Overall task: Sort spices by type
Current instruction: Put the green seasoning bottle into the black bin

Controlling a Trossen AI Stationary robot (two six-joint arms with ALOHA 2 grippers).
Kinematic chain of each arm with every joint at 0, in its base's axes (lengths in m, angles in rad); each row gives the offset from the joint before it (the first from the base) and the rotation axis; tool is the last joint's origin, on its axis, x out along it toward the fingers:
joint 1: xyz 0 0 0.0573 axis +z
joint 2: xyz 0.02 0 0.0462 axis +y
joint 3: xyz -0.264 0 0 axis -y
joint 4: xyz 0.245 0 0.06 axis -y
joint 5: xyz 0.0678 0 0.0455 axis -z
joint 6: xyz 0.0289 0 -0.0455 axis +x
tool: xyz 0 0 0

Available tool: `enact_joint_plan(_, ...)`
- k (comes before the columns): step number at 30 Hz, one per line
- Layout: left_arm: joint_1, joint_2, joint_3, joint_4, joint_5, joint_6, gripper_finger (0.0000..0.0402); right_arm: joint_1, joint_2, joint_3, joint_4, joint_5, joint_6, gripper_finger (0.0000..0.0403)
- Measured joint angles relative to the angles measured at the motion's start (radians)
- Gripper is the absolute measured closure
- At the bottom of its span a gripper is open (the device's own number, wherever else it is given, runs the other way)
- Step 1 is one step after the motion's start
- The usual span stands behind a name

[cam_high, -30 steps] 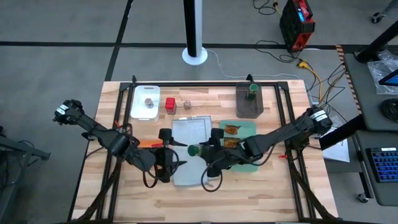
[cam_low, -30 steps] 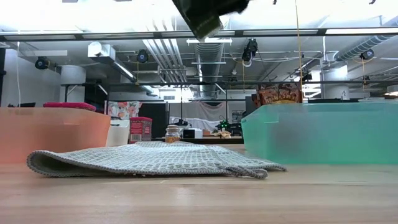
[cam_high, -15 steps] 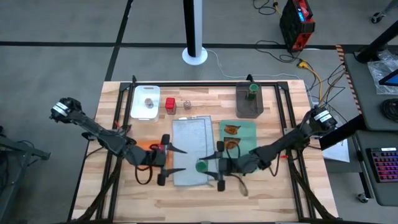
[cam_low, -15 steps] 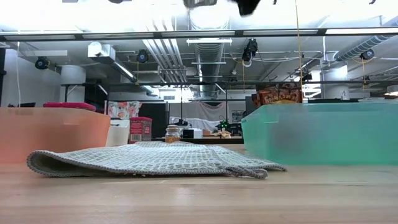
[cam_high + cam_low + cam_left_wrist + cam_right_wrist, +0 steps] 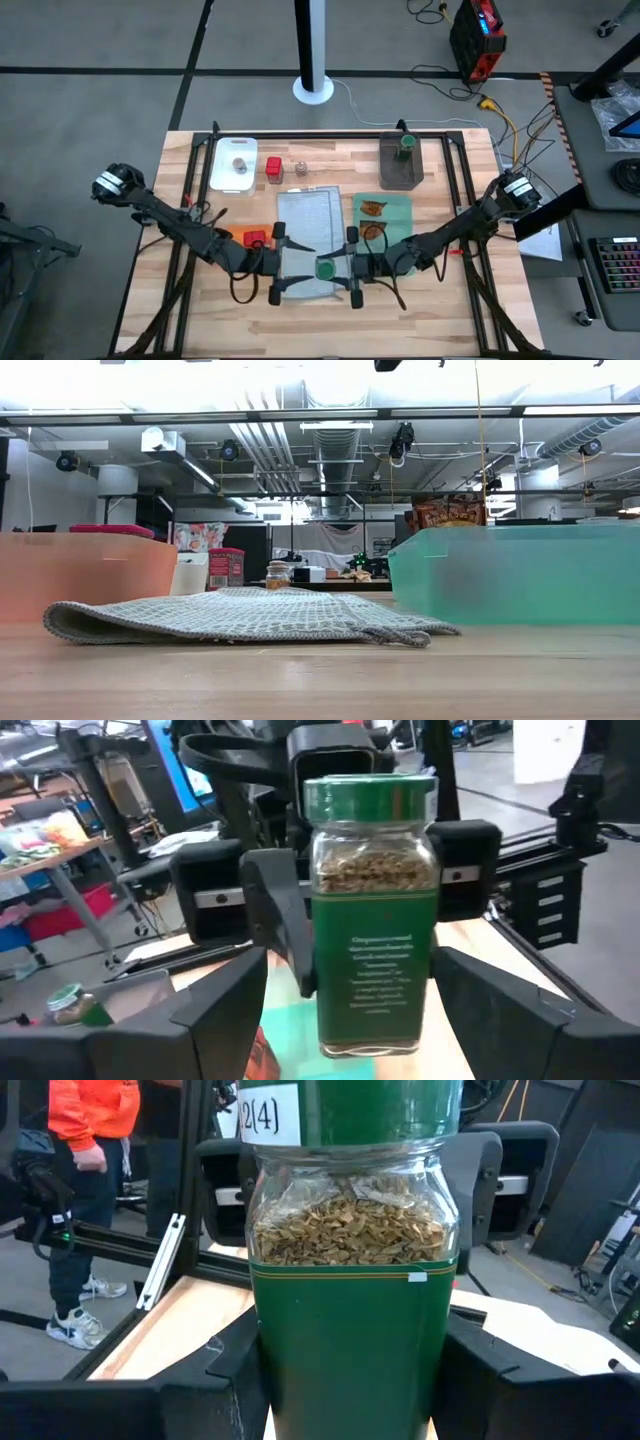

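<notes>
In the right wrist view the green-topped jar (image 5: 350, 1270) is cut off at the picture's top and bottom, so the top of its lid and its base are out of sight. From above, that jar (image 5: 325, 268) hides the fingertips of the right claw (image 5: 345, 270), and the two shakers (image 5: 301, 167) are too small to make out. The low view shows only a dark scrap of an arm (image 5: 388, 364) at its top edge, with no claw visible.

Both dark arms reach inward and meet near the table's middle: the right gripper (image 5: 338, 270) clamps a green-topped glass spice jar (image 5: 325, 268), facing the left gripper (image 5: 283, 268), its fingers spread.
</notes>
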Motion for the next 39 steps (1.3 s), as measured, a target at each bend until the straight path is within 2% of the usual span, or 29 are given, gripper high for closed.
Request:
enact_joint_plan(8,0.008,0.021,0.001,-0.005,0.019,-0.041,0.0131,0.0,0.0,0.0,0.003,0.0,0.002,0.0215)
enact_joint_plan(16,0.011,0.094,-0.003,-0.005,0.016,-0.083,0.0131,0.0,-0.001,0.0,0.01,0.0,0.003,0.0215)
enact_joint_plan(33,0.034,0.141,0.023,0.038,0.016,-0.038,0.0132,-0.001,-0.001,0.001,0.011,0.001,0.019,0.0215)
enact_joint_plan(39,0.05,0.14,0.024,0.047,0.055,-0.034,0.0162,-0.001,-0.001,0.001,0.011,0.001,0.019,0.0215)
